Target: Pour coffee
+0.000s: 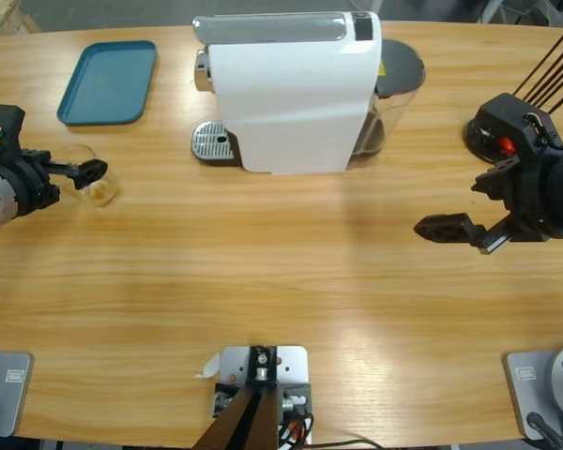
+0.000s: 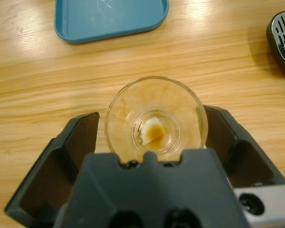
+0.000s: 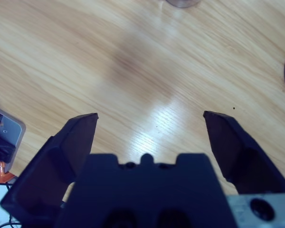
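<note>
A clear glass tumbler (image 2: 156, 102) stands upright on the wooden table at the far left, seen also in the high view (image 1: 100, 190). A small brown trace of coffee (image 2: 154, 141) lies at its bottom. My left gripper (image 2: 152, 114) is open with one jaw on each side of the glass, the right jaw very close to its rim; in the high view this gripper (image 1: 87, 172) comes in from the left edge. My right gripper (image 1: 450, 230) hangs open over bare wood at the right, with nothing between its jaws in the right wrist view (image 3: 151, 115).
A big white coffee machine (image 1: 291, 89) stands at the back middle, its round metal drip grate (image 1: 214, 142) facing left. A teal tray (image 1: 108, 82) lies at the back left, just beyond the glass. A black stand with dark rods (image 1: 507, 127) sits at the right.
</note>
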